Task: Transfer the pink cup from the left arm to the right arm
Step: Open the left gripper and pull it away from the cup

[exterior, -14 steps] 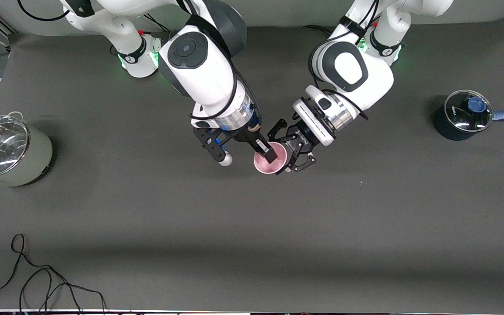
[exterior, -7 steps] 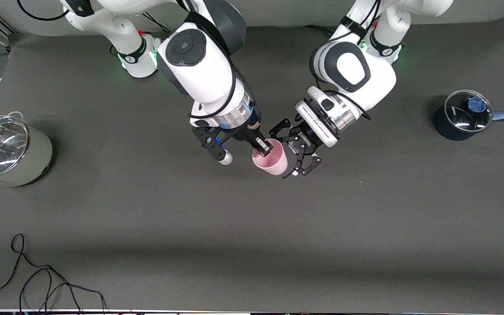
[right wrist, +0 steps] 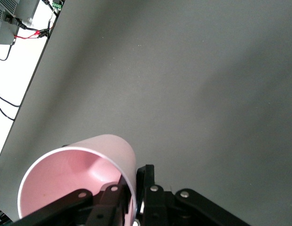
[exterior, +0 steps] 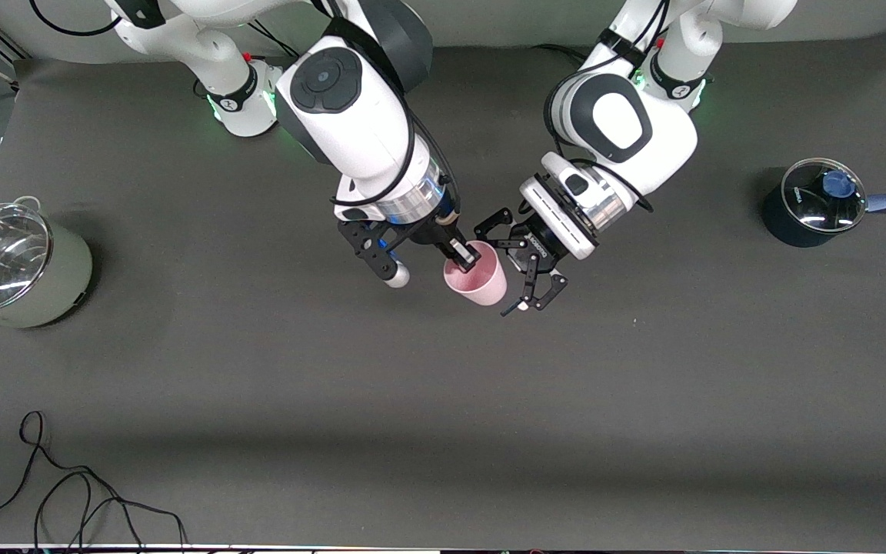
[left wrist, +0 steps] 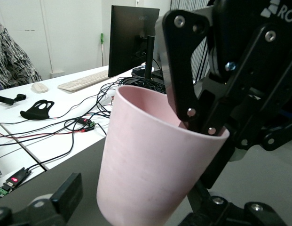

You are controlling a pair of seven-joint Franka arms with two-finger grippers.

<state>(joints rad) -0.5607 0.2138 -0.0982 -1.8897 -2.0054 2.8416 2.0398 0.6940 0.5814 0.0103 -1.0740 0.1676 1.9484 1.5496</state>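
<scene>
The pink cup [exterior: 481, 281] hangs tilted in the air over the middle of the table. My right gripper [exterior: 462, 260] is shut on its rim, one finger inside and one outside, as the right wrist view [right wrist: 136, 181] shows on the cup [right wrist: 75, 179]. My left gripper [exterior: 494, 271] is open, its linkage fingers spread on either side of the cup's wall without pressing it. In the left wrist view the cup [left wrist: 150, 165] fills the middle between my left gripper's [left wrist: 136, 205] spread fingers, with the right gripper clamped on the rim above.
A pale green pot with a glass lid [exterior: 12, 269] stands at the right arm's end of the table. A dark blue glass-lidded pot [exterior: 812, 204] stands at the left arm's end. A black cable [exterior: 66, 492] lies near the front edge.
My left gripper has opened and let go of the cup. The cup has tilted and now hangs from my right gripper alone.
</scene>
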